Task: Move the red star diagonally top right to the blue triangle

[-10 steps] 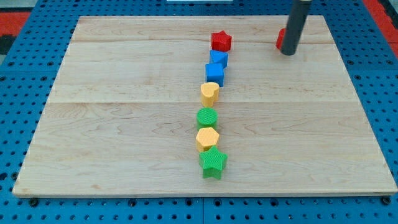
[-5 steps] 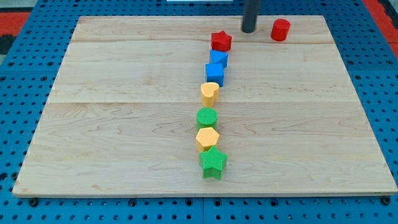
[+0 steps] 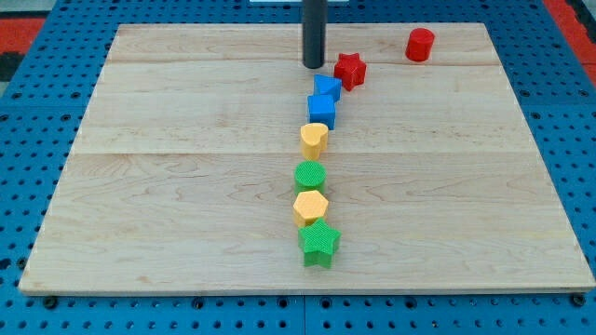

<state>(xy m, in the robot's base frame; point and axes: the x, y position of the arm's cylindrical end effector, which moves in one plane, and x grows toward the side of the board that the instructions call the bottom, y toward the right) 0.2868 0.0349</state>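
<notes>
The red star [image 3: 350,70] lies near the view's top, just up and to the right of the blue triangle [image 3: 327,88], almost touching it. My tip [image 3: 313,64] stands to the left of the red star, a short gap away, and just above the blue triangle. The dark rod rises from it out of the view's top.
Below the blue triangle runs a column: a blue cube [image 3: 322,111], a yellow heart-like block [image 3: 315,140], a green round block [image 3: 310,176], a yellow hexagon [image 3: 311,207] and a green star [image 3: 319,243]. A red cylinder [image 3: 420,45] stands at the top right of the wooden board [image 3: 168,186].
My tip has swept from the view's top right to the left, past the red cylinder. The red star has shifted right and slightly down, to the blue triangle's upper right.
</notes>
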